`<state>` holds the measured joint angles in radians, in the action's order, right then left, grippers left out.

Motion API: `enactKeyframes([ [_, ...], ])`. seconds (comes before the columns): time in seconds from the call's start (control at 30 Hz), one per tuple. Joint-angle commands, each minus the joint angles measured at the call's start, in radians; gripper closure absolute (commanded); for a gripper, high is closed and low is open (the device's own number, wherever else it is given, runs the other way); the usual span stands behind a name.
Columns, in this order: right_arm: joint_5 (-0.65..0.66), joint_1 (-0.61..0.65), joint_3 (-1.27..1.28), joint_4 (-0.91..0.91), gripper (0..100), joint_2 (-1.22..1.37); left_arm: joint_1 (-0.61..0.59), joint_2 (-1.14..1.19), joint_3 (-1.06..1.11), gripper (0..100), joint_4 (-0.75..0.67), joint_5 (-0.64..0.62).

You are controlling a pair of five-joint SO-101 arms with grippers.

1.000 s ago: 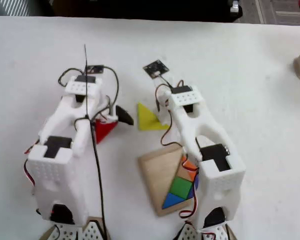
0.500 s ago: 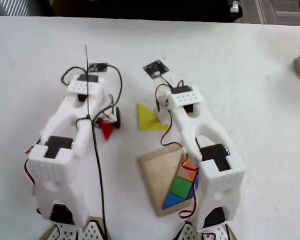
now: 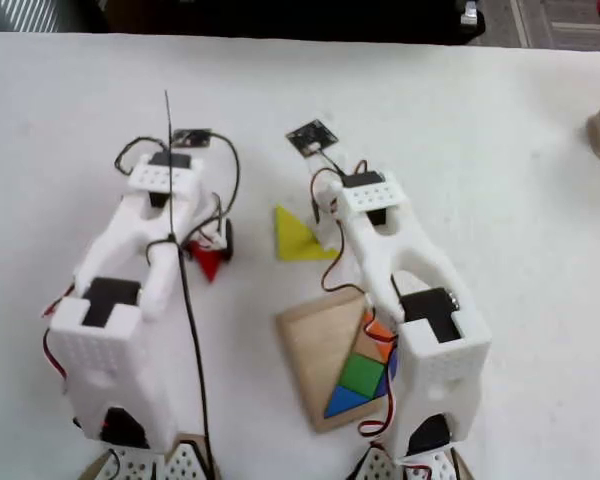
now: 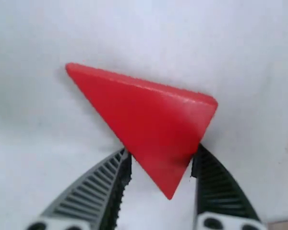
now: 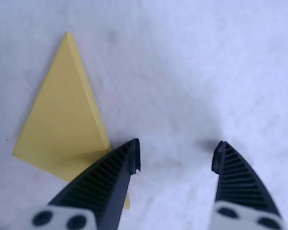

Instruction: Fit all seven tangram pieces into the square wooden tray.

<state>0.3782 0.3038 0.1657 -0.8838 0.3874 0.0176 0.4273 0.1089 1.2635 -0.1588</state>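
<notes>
since a second ago the left gripper [image 4: 161, 154] has closed onto a corner of the one red triangle [image 4: 144, 110]. nearest, the wooden tray [image 3: 315, 345] shows four pieces, an orange piece [image 3: 380, 330], a green piece [image 3: 362, 373], a blue piece [image 3: 346, 401] and a partly hidden purple-blue piece, its right side hidden under the right arm [image 3: 435, 345]. farther off, the right gripper [image 5: 177, 145] hangs open, one finger over the single yellow triangle [image 5: 62, 115], right of the red.

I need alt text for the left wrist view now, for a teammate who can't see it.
The left gripper is shut on a red triangle, its two ribbed fingers pinching the corner nearest the camera. The white table lies behind the piece.
</notes>
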Motion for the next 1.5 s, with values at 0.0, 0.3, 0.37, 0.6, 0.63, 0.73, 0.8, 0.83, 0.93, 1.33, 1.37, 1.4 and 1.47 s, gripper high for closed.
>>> enactKeyframes([
  [0.0,0.011,0.010,-0.041,0.012,75.8,-0.008,0.012,-0.151,0.097,79,-0.018,0.063],
  [0.3,0.011,0.013,-0.043,-0.021,75.8,-0.010,-0.068,-0.433,0.377,79,-0.187,0.071],
  [0.37,0.011,0.030,-0.043,-0.033,75.8,-0.012,-0.116,-0.486,0.420,79,-0.203,0.071],
  [0.6,0.003,0.056,-0.046,-0.139,75.8,-0.042,-0.312,-0.542,0.574,79,-0.416,0.071],
  [0.63,0.003,0.071,-0.043,-0.166,75.9,-0.064,-0.325,-0.544,0.598,79,-0.446,0.071],
  [0.73,-0.040,0.127,-0.017,-0.257,78.9,-0.157,-0.332,-0.549,0.621,79,-0.500,0.071],
  [0.8,-0.084,0.156,0.025,-0.263,83.4,-0.223,-0.332,-0.544,0.621,79,-0.519,0.071],
  [0.83,-0.098,0.170,0.044,-0.259,85.1,-0.248,-0.334,-0.544,0.623,79,-0.525,0.071],
  [0.93,-0.120,0.220,0.100,-0.226,86.3,-0.297,-0.364,-0.544,0.612,79,-0.537,0.069],
  [1.33,-0.167,0.417,0.026,-0.171,86.1,-0.291,-0.452,-0.194,0.173,79,-0.252,0.069],
  [1.37,-0.167,0.427,0.025,-0.150,86.1,-0.280,-0.455,-0.176,0.150,79,-0.239,0.069],
  [1.4,-0.167,0.440,0.020,-0.124,86.1,-0.266,-0.455,-0.168,0.144,79,-0.235,0.069],
  [1.47,-0.169,0.450,0.015,-0.076,86.1,-0.232,-0.452,-0.176,0.160,79,-0.249,0.069],
])
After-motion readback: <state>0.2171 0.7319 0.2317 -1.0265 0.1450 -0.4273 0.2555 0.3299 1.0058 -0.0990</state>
